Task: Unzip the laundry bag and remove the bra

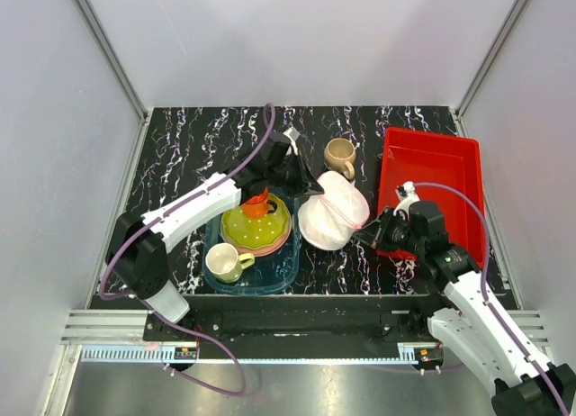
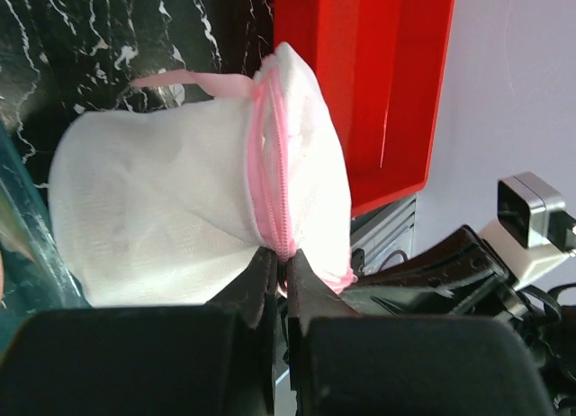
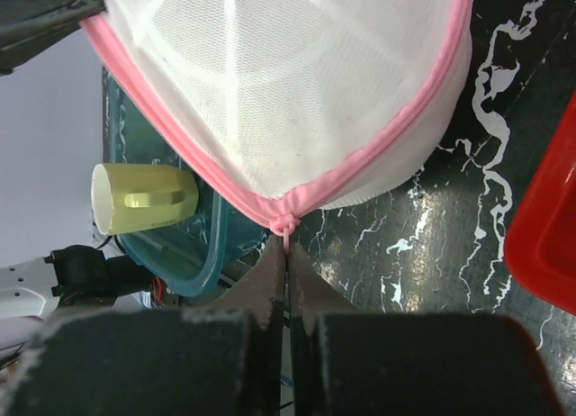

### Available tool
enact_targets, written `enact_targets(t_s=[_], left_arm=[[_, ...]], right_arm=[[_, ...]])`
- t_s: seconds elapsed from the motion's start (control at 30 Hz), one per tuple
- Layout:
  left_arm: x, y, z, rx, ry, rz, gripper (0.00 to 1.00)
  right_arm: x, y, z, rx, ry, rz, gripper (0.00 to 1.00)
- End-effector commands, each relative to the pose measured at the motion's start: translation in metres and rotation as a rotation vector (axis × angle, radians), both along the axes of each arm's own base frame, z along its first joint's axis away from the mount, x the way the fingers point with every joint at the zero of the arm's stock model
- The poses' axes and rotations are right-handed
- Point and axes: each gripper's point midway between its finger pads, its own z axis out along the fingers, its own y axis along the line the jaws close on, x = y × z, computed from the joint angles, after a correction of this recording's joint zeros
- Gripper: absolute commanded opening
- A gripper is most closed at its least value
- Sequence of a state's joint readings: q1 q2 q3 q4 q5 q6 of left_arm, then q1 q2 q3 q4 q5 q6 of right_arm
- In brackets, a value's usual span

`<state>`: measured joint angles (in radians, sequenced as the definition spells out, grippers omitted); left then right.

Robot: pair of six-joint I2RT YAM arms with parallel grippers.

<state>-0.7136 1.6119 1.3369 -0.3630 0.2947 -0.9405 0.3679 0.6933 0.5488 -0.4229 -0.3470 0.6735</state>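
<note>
Your left tool (image 2: pixel 281 259) is closed down to a hairline gap. It's pinching the pink zip edging (image 2: pixel 270 177) of the laundry bag (image 1: pixel 333 212) at the bag's near rim in the left wrist view. Your right tool (image 3: pixel 287 254) is pinched tight too, fingers together on a small pink tab (image 3: pixel 284 225) where the edging comes to a point at the bag's low end in the right wrist view. Can't tell if that's the zip pull or just a loop.

From the top cam the bag sits mid-surface, btwn the teal tray (image 1: pixel 279 274) on its left and the red tray (image 1: pixel 432 173) on its right. The left tool is at its upper-left edge and the right tool at its lower-right edge, so it's gripped from opposite sides. Can't tell whether the bag's underside touches the black marbled surface (image 1: pixel 180 150).

The zip line reads shut along the stretch you see in the left wrist view. Thru the mesh you get only pale folds; the bra can't be made out.

A tan mug (image 1: pixel 340 155) stands just behind the bag. In the teal tray there's a yellow-green plate (image 1: pixel 261 229) w/ an orange item (image 1: pixel 259 205) on top, under your left arm. A yellow-green cup (image 1: pixel 223 263) sits near the tray's front-left corner.
</note>
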Motion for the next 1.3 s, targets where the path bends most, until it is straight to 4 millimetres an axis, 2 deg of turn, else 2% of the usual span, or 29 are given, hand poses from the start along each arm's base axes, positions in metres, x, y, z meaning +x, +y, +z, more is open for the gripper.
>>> enact_targets(t_s=[0.0, 0.03, 0.1, 0.13, 0.17, 0.2, 0.23, 0.27, 0.33, 0.4, 0.43, 0.47, 0.5, 0.57, 0.67, 0.73, 0.8, 0.87, 1.03, 1.1, 1.13, 1.17, 1.27], left_arm=[[0.032, 0.001, 0.019, -0.013, -0.1, -0.005, 0.0], [0.037, -0.006, 0.03, -0.029, -0.121, -0.019, 0.0], [0.036, -0.021, 0.022, -0.039, -0.089, -0.088, 0.0], [0.037, -0.027, 0.032, -0.058, -0.101, -0.108, 0.09], [0.034, -0.03, 0.034, -0.066, -0.101, -0.136, 0.34], [0.033, -0.029, 0.035, -0.058, -0.102, -0.132, 0.43], [0.03, -0.026, 0.051, -0.069, -0.135, -0.12, 0.48], [0.03, -0.02, 0.048, -0.047, -0.151, -0.087, 0.57], [0.021, -0.008, 0.073, -0.064, -0.217, -0.056, 0.64], [0.008, -0.001, 0.066, -0.037, -0.206, -0.033, 0.68], [-0.001, 0.002, 0.071, -0.046, -0.209, -0.032, 0.68], [-0.013, -0.003, 0.067, -0.052, -0.18, -0.047, 0.69], [-0.022, -0.005, 0.052, -0.041, -0.141, -0.061, 0.69], [-0.039, -0.017, 0.039, -0.038, -0.092, -0.101, 0.69], [-0.05, -0.034, 0.022, -0.028, -0.054, -0.141, 0.7], [-0.052, -0.043, 0.02, -0.037, -0.048, -0.161, 0.7], [-0.053, -0.049, 0.009, -0.024, -0.021, -0.163, 0.7], [-0.052, -0.048, 0.002, -0.011, -0.011, -0.147, 0.7], [-0.051, -0.038, 0.001, -0.003, -0.01, -0.092, 0.69], [-0.049, -0.029, -0.007, 0.003, -0.003, -0.027, 0.66], [-0.044, -0.021, 0.005, -0.017, -0.035, 0.017, 0.66], [-0.042, -0.016, 0.002, -0.021, -0.035, 0.041, 0.66], [-0.04, -0.001, 0.012, -0.025, -0.043, 0.086, 0.66]], right_arm=[[-0.003, -0.001, 0.011, 0.014, -0.015, -0.015, 0.0], [-0.001, 0.001, 0.014, 0.021, -0.017, -0.009, 0.0], [-0.002, 0.011, 0.027, 0.057, -0.031, 0.049, 0.0], [0.0, 0.017, 0.031, 0.073, -0.029, 0.075, 0.0], [0.002, 0.019, 0.038, 0.083, -0.042, 0.081, 0.0], [0.005, 0.021, 0.042, 0.092, -0.054, 0.084, 0.0], [0.007, 0.022, 0.043, 0.091, -0.053, 0.085, 0.0], [0.011, 0.021, 0.045, 0.088, -0.06, 0.074, 0.0], [0.016, 0.022, 0.044, 0.083, -0.059, 0.064, 0.0], [0.019, 0.022, 0.041, 0.079, -0.059, 0.059, 0.0], [0.019, 0.022, 0.039, 0.078, -0.056, 0.059, 0.0], [0.019, 0.022, 0.036, 0.083, -0.049, 0.06, 0.0], [0.019, 0.024, 0.036, 0.087, -0.054, 0.068, 0.0], [0.019, 0.025, 0.029, 0.087, -0.034, 0.074, 0.0], [0.019, 0.027, 0.025, 0.085, -0.025, 0.084, 0.0], [0.018, 0.027, 0.024, 0.083, -0.026, 0.09, 0.0], [0.018, 0.026, 0.024, 0.077, -0.026, 0.092, 0.0], [0.018, 0.025, 0.023, 0.072, -0.027, 0.088, 0.0], [0.017, 0.024, 0.018, 0.068, -0.016, 0.084, 0.0], [0.017, 0.024, 0.016, 0.064, -0.012, 0.087, 0.0], [0.017, 0.024, 0.016, 0.064, -0.014, 0.086, 0.0], [0.017, 0.024, 0.016, 0.063, -0.012, 0.084, 0.0], [0.017, 0.024, 0.016, 0.063, -0.016, 0.081, 0.0]])
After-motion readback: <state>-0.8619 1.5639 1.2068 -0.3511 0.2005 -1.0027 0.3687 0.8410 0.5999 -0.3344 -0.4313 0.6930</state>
